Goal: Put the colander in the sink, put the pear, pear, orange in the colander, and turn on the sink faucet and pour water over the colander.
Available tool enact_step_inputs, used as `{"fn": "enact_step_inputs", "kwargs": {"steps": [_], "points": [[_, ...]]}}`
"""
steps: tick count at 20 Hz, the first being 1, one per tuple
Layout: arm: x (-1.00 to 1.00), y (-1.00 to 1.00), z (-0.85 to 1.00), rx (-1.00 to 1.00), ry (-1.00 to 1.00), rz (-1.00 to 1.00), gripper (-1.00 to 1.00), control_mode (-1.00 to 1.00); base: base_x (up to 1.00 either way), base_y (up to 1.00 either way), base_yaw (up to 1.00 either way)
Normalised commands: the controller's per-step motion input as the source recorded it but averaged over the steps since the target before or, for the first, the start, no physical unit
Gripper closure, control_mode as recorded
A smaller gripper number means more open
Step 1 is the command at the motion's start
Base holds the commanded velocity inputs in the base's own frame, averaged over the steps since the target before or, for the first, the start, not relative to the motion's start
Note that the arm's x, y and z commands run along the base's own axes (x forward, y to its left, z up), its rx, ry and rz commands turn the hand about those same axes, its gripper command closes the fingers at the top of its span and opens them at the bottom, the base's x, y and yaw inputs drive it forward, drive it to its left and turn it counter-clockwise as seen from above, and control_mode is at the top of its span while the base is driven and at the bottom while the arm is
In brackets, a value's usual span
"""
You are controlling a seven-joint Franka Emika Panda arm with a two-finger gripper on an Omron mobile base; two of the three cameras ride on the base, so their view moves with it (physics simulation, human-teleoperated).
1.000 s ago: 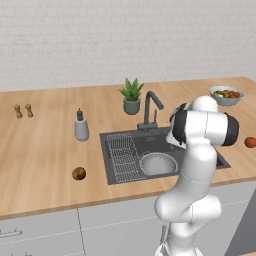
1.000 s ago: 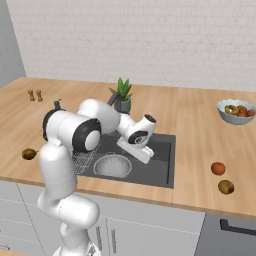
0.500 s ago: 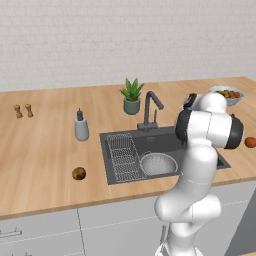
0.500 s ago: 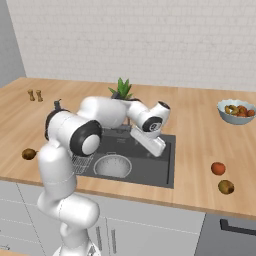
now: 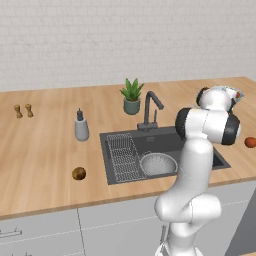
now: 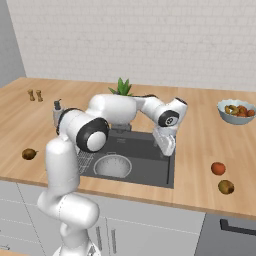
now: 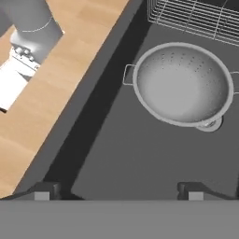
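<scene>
One colander (image 7: 183, 84) sits empty on the floor of the sink (image 7: 140, 163), ahead of your claw (image 7: 114, 191) and off to its right side in the hand view, partly over the drain, with the wire rack (image 7: 196, 16) just beyond it. Your claw hangs above the sink's right end with both tips spread wide and nothing between them.

Three fruits are yet to go in, by my read. The orange (image 6: 217, 168) and one pear (image 6: 226, 187) lie on the counter (image 6: 200, 150) well off to the claw's right; the other pear (image 5: 78, 173) is far across on the opposite side of the sink, past the rack.

Watch the risks: round fruit can roll away if your tips close off-centre, and the pale bowl (image 6: 238, 113) of mixed fruit further back could tempt you to the wrong target. The faucet (image 5: 151, 107) stands behind the sink, so a wide swing of the arm may clip it.

The right base view gives you the orange-and-pear pair together; the left base view gives you the lone pear and the soap dispenser (image 5: 81, 126); the hand view shows the colander's bare inside.
</scene>
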Motion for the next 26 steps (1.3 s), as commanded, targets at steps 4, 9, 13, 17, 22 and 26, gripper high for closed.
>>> {"fn": "enact_step_inputs", "kwargs": {"steps": [4, 9, 13, 17, 22, 26], "points": [[-0.13, -0.38, 0.01, -0.09, 0.27, -0.71, -1.00, -1.00, 0.00, 0.00, 0.00], [-0.05, -0.39, 0.03, -0.05, 0.25, -0.63, -1.00, -1.00, 0.00, 0.00, 0.00], [0.00, -0.44, 0.08, -0.01, 0.20, -0.49, -1.00, -1.00, 0.00, 0.00, 0.00], [0.06, -0.35, 0.10, -0.03, 0.14, -0.41, -1.00, -1.00, 0.00, 0.00, 0.00], [0.17, -0.35, 0.00, 0.00, 0.07, -0.27, -1.00, -1.00, 0.00, 0.00, 0.00], [0.11, -0.30, 0.00, 0.00, 0.02, -0.27, -1.00, -1.00, 0.00, 0.00, 0.00]]}}
